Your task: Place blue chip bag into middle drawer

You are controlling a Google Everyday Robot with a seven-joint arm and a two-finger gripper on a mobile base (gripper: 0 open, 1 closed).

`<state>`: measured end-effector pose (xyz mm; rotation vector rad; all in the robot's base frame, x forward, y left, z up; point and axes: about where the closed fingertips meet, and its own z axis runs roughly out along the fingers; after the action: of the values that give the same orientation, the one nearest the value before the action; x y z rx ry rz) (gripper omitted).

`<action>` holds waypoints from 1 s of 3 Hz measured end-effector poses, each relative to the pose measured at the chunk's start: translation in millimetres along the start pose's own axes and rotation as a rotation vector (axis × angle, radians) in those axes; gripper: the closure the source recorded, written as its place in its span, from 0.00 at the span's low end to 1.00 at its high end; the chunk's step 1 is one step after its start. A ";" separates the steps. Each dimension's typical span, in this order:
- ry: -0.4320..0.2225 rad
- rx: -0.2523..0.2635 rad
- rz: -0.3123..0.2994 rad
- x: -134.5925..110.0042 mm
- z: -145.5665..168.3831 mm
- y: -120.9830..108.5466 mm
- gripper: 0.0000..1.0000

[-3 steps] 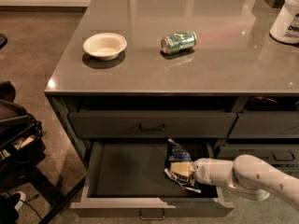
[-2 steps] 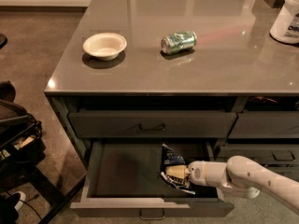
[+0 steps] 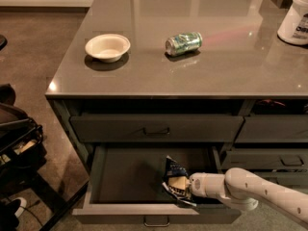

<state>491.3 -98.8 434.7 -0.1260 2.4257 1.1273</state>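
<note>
The blue chip bag [image 3: 175, 180] is a crinkly dark blue foil bag with pale patches. It sits inside the open middle drawer [image 3: 126, 176], toward the right of its dark floor. My gripper [image 3: 188, 185] reaches in from the right on a white arm and is at the bag's right side, touching it. The bag hides the fingertips. The drawer's front with its small metal loop handle [image 3: 156, 221] is pulled out at the bottom of the view.
A green soda can [image 3: 183, 43] lies on its side on the grey counter [image 3: 216, 71], with a white bowl [image 3: 107, 46] to its left and a white jar [image 3: 295, 19] at the far right. A shut top drawer [image 3: 157, 128] is above. Dark equipment [image 3: 14, 143] stands at the left.
My gripper and the chip bag have moved down toward the drawer floor. The bag now stands about as upright as before.
</note>
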 end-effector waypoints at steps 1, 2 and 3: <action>-0.012 0.016 0.000 -2.7 0.9 -3.9 0.82; -0.012 0.016 0.000 -2.7 1.0 -3.9 0.59; -0.012 0.016 0.000 -2.7 1.0 -3.9 0.36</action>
<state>495.0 -100.9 432.6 -0.1137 2.4239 1.1050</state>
